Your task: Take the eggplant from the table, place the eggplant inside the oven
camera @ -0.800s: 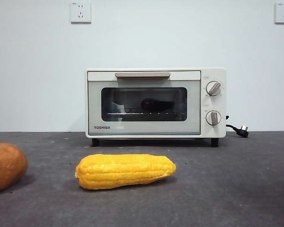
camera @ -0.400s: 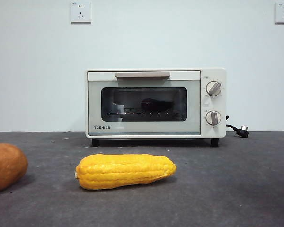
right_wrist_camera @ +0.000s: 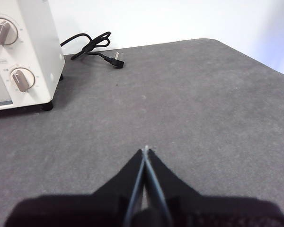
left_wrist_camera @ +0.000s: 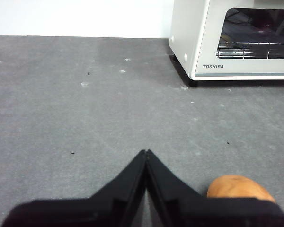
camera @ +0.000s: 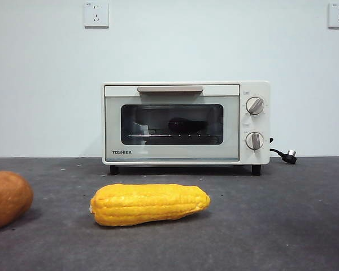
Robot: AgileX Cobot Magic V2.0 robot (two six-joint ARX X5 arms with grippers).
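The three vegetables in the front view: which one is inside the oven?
The dark purple eggplant, seen through the glass door of the cream-white oven. The yellow corn cob and the round orange-brown vegetable lie on the table outside.

A dark purple, glossy eggplant (camera: 183, 125) is seen lying lengthwise on the wire rack inside the small cream-white TOSHIBA toaster oven (camera: 185, 122), dimly visible through the glass window. The oven's door is shut, its beige bar handle at the top and two knobs on the right side. The oven is stood on black feet on the flat, dark grey, speckled table (camera: 271, 214).
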